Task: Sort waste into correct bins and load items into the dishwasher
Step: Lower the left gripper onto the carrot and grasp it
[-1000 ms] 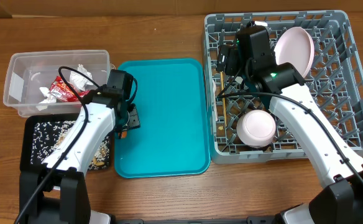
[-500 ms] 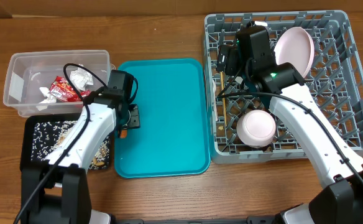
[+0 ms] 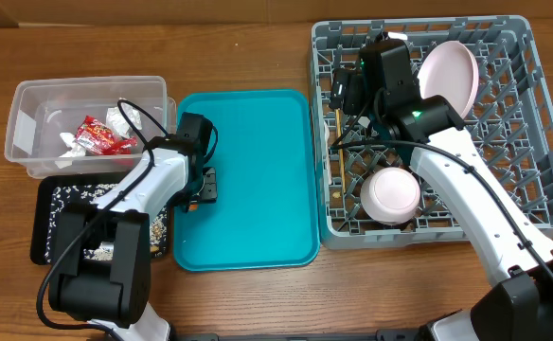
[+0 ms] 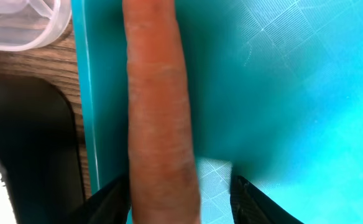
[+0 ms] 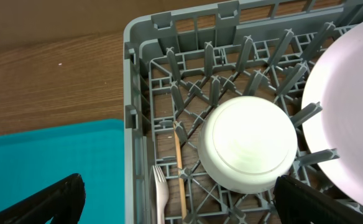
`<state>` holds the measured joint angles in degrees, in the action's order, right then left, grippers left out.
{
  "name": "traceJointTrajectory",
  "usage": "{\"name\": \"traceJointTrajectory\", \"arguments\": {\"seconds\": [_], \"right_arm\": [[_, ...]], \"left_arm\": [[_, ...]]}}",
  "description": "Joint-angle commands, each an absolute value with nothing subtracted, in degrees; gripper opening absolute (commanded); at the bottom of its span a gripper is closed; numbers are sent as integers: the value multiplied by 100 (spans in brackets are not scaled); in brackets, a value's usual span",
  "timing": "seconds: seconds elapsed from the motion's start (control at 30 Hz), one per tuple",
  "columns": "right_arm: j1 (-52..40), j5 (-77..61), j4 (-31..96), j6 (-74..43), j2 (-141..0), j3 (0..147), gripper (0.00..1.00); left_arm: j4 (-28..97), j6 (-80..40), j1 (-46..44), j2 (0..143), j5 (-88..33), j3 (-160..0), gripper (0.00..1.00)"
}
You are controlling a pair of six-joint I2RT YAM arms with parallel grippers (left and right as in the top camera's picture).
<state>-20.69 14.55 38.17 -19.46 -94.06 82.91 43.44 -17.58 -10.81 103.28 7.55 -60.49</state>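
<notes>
Hanging over the teal tray's (image 3: 258,189) left edge in the overhead view was the left gripper (image 3: 201,185); the right gripper (image 3: 345,95) hung above the grey dish rack (image 3: 523,142). Left wrist: spread jaws straddled the orange carrot (image 4: 156,112) on the tray, one finger clear of it. Right wrist: jaws gaped wide, holding nothing, above a bowl (image 5: 250,146), fork (image 5: 161,190) and chopstick (image 5: 179,168) in the rack.

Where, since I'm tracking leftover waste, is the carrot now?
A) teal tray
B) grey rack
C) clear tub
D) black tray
A: the left wrist view shows the carrot lying on the teal tray near its edge, between the fingers of the left claw.
</notes>
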Motion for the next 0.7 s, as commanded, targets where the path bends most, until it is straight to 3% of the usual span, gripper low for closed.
{"name": "traceJointTrajectory", "arguments": {"seconds": [0.0,0.67], "right_arm": [[-2049,1516,3785,-1955,-9389,8361,100],[-2049,1516,3785,-1955,-9386,8361,100]], "left_arm": [[4353,-1664,-1096,10558,816,-5999,52],[4034,-1629,-1090,10558,1094,-6001,54]]}}
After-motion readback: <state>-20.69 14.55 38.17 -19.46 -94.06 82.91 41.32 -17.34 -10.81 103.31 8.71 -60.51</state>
